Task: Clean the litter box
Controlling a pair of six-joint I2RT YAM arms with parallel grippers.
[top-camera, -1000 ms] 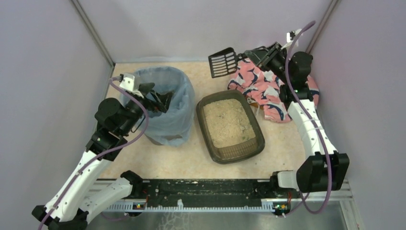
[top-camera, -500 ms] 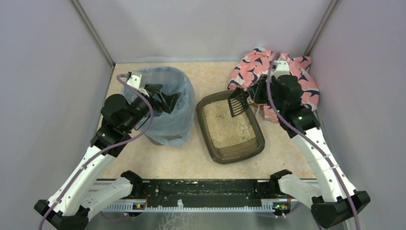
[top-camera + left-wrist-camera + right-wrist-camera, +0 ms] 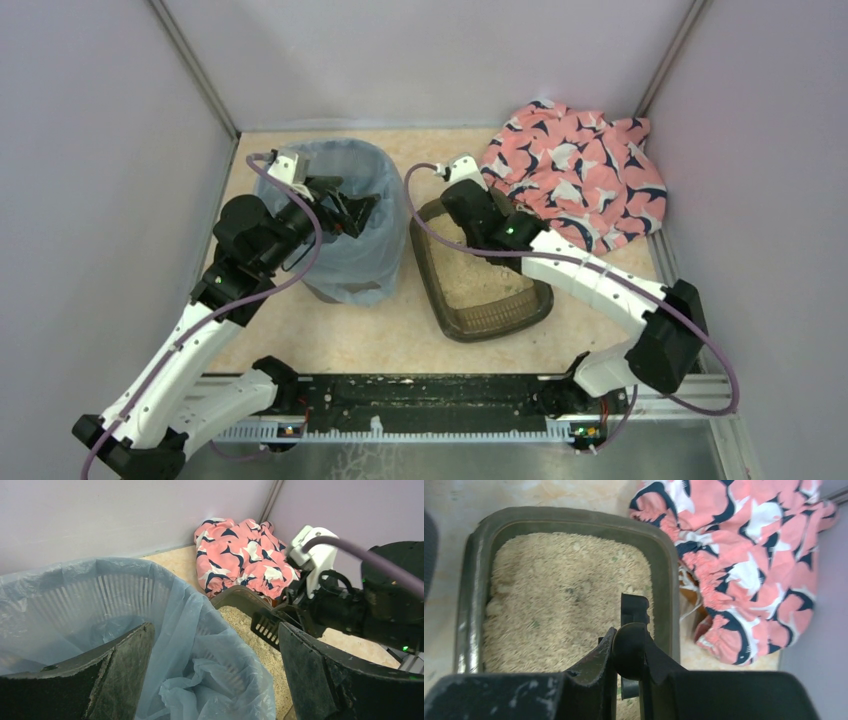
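Centre of table, litter box point(image 3: 495, 325): sits just right of the bin, long side running away from me, far end near the cloth.
Litter point(image 3: 554, 580): fills the tray, mostly level. I see a few darker specks and clumps mid-bed, so it looks unsifted to me.
Scoop point(image 3: 264, 628): slotted head is low over the far end of the box. I can't tell if it's in the grains.
Right gripper point(image 3: 629, 647): pinched nearly closed on the scoop handle, above the box.
Left gripper point(image 3: 215, 667): jaws spread full, nothing in them, hovering at the bin mouth.
Bin point(image 3: 345, 260): lined with a blue bag point(image 3: 210, 645). I can't make out any waste inside.
Cloth point(image 3: 580, 185): bunched in the far right corner, clear of the work.
Progress: my read is early. Tool is in hand and on station. Sifting, carrying to the bin and dumping are all left.
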